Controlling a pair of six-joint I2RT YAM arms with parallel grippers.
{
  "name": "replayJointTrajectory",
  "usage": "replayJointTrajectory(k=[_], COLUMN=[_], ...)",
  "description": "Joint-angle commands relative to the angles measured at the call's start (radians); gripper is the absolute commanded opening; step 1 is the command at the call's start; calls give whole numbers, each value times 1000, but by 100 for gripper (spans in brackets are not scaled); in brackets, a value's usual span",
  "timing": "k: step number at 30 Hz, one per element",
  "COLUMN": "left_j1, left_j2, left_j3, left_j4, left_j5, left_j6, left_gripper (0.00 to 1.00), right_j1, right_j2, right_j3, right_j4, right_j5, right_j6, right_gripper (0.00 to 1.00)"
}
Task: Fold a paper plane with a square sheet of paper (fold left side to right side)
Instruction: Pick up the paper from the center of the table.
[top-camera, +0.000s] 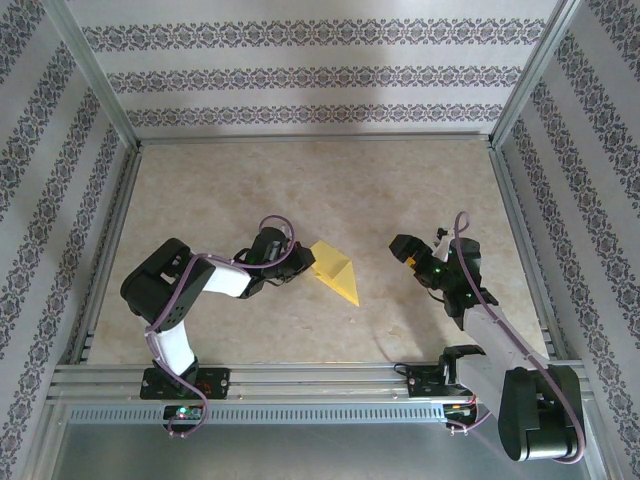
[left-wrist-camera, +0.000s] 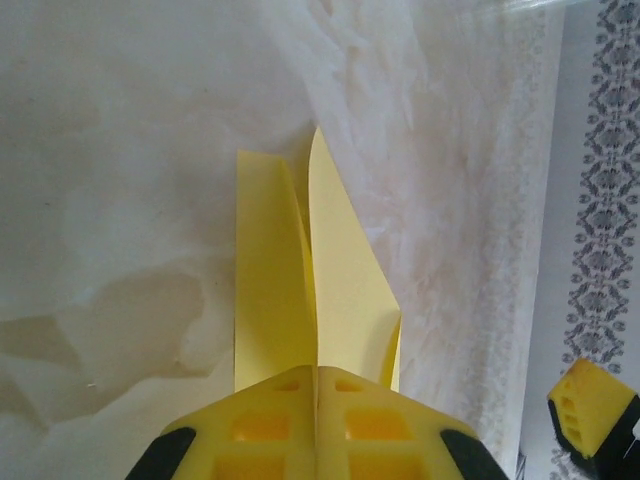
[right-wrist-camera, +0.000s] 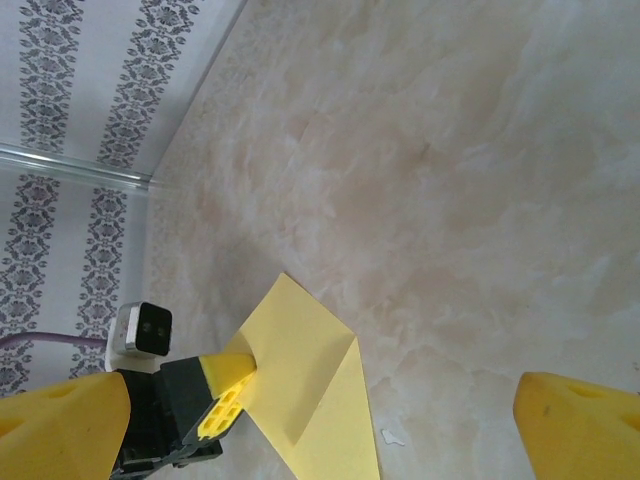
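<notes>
A pale, marbled table sits inside walls papered in grey patterned bands. Along its near edge, at the bottom of the overhead view, a metal rail carries both arm bases. From the lower left, the left arm bends up and to the right. The left gripper ends just left of centre, closed flat on the yellow paper. Its wrist view settles that: the two yellow fingers meet with no gap, and the paper comes out from between them, running up the frame as two raised flaps with a crease between.

The paper lies at the centre of the overhead view, already folded to a pointed outline, its long axis slanting from upper left to lower right. The pinch is on its left edge, so the paper stretches away from the fingers toward the right of the frame.

The left arm is the one on it. The right gripper stands well apart to the right of the paper, touching nothing. Its fingers are spread wide — one in each lower corner of its wrist view — with the paper lying between and beyond them. I'd judge that carrying the left side over to the right turns on that left-edge hold.
</notes>
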Motion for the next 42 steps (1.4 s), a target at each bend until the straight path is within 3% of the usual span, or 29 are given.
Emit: replayJointTrajectory(k=[1, 10, 15, 18, 22, 28, 34, 40, 42], left_j1=[10, 95, 116, 118, 120, 130, 136, 150, 155], left_j2=[-45, -226, -341, -406, -481, -537, -527, -516, -516], left_j3=[4, -6, 32, 61, 70, 57, 52, 48, 45], left_j4=[39, -42, -158, -250, -307, -275, -235, -287, -298], left_j5=[40, 249, 367, 427, 502, 607, 652, 587, 577], left_j6=[53, 243, 377, 466, 540, 542, 512, 534, 535], left_gripper=[0, 0, 0, 0, 0, 0, 0, 0, 0], right_j1=[-9, -9, -7, -1, 36, 170, 308, 339, 342], right_j2=[5, 21, 12, 38, 99, 181, 264, 293, 293], right_j3=[6, 46, 68, 96, 149, 216, 289, 327, 334], right_j4=[13, 42, 63, 85, 80, 83, 110, 117, 105], right_j5=[-37, -116, -159, -245, -363, -398, -434, -477, -488], right_j6=[-23, -34, -45, -74, -131, -211, -261, -256, -254], right_gripper=[98, 98, 98, 98, 98, 98, 96, 84, 75])
